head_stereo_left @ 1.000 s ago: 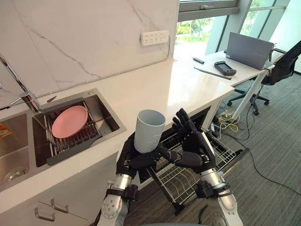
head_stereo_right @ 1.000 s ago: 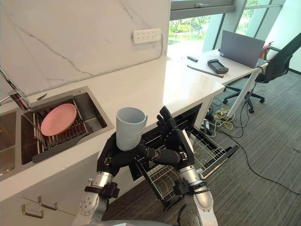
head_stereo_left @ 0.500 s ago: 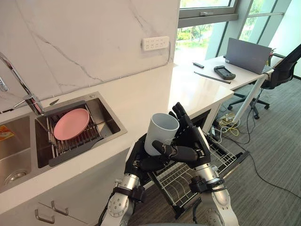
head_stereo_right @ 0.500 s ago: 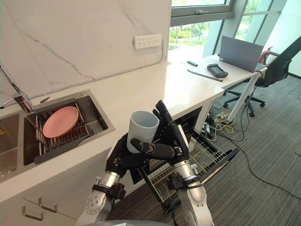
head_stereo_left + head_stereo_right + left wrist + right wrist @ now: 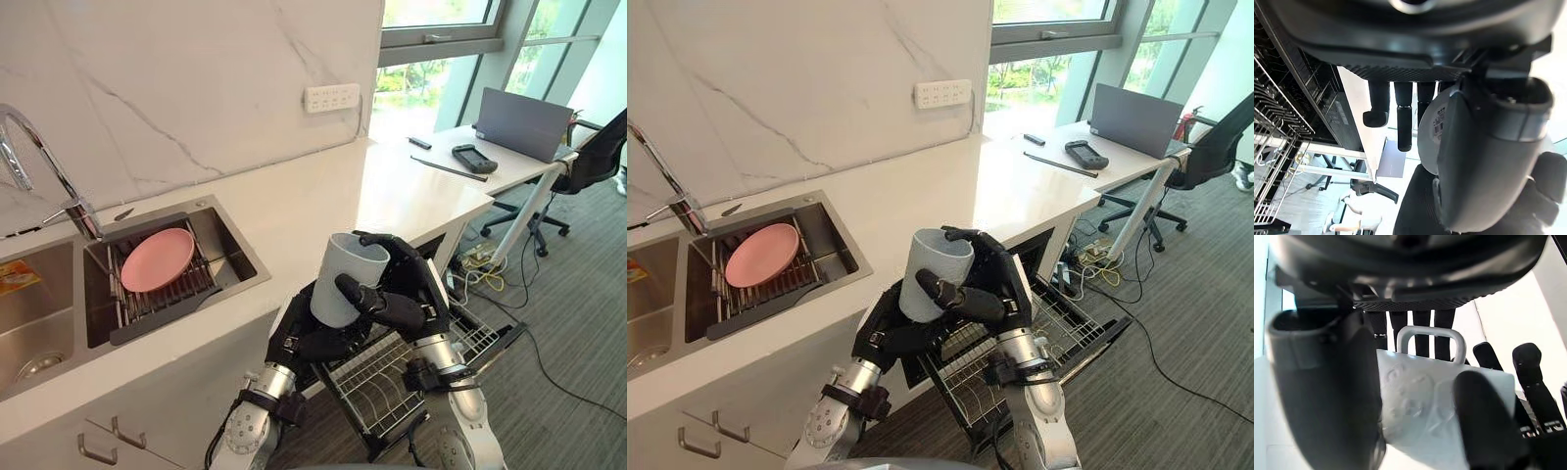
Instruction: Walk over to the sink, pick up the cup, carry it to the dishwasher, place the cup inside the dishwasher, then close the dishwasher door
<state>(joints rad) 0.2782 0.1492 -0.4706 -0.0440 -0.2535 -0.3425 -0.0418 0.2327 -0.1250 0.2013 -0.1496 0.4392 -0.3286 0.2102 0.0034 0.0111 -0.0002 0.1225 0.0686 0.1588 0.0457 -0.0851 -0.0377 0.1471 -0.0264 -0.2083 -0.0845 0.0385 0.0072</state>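
A pale grey cup with a handle is held tilted in front of me, above the counter's edge. My left hand grips its lower part from below, with the fingers curled. My right hand wraps the upper part: its fingers hook over the rim and its thumb lies across the front. In the right wrist view the cup sits between thumb and fingers. Below the hands the dishwasher's wire rack is pulled out over the lowered door.
To the left, a sink holds a pink plate on a drain rack, with the tap behind. A desk with a laptop and an office chair stand at the right. Cables lie on the floor.
My right hand's fingers, straight beside the cup a second ago, have curled round it. The cup has shifted right and tilted. The camera has also moved a little.
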